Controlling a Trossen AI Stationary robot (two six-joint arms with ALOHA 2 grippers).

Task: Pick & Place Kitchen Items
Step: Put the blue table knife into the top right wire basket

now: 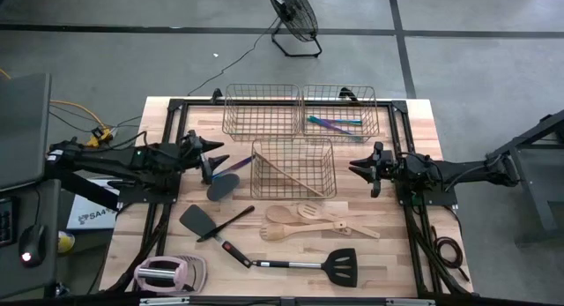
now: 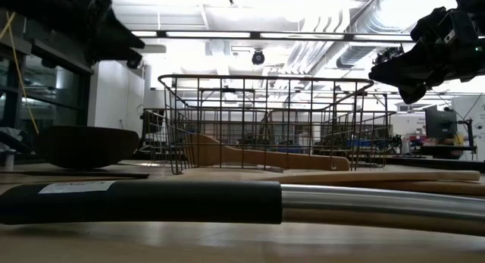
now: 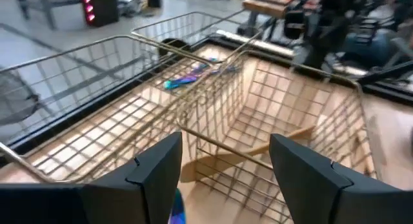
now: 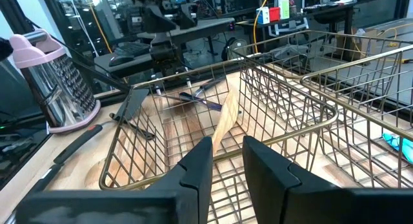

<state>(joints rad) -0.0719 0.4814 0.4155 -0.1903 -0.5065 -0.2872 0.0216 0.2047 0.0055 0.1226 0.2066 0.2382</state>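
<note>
My left gripper (image 1: 219, 154) hangs open above the table's left middle, just left of the middle wire basket (image 1: 293, 167), with nothing between its fingers (image 3: 226, 159). A thin iridescent purple piece (image 1: 226, 168) and a black spoon (image 1: 222, 186) lie on the table below it. Inside the middle basket, a pale wooden spatula (image 1: 291, 175) leans. Two iridescent pieces (image 1: 335, 123) lie in the far right basket. My right gripper (image 1: 355, 169) waits right of the middle basket, its fingers (image 4: 227, 161) a narrow gap apart and empty.
Wooden spoons (image 1: 304, 218) lie loose on the near table beside a short black spatula (image 1: 201, 222) and a long black spatula with a metal handle (image 1: 300, 264). A pink-and-white grater (image 1: 167, 272) sits at the near left corner. The far left basket (image 1: 262, 110) holds nothing.
</note>
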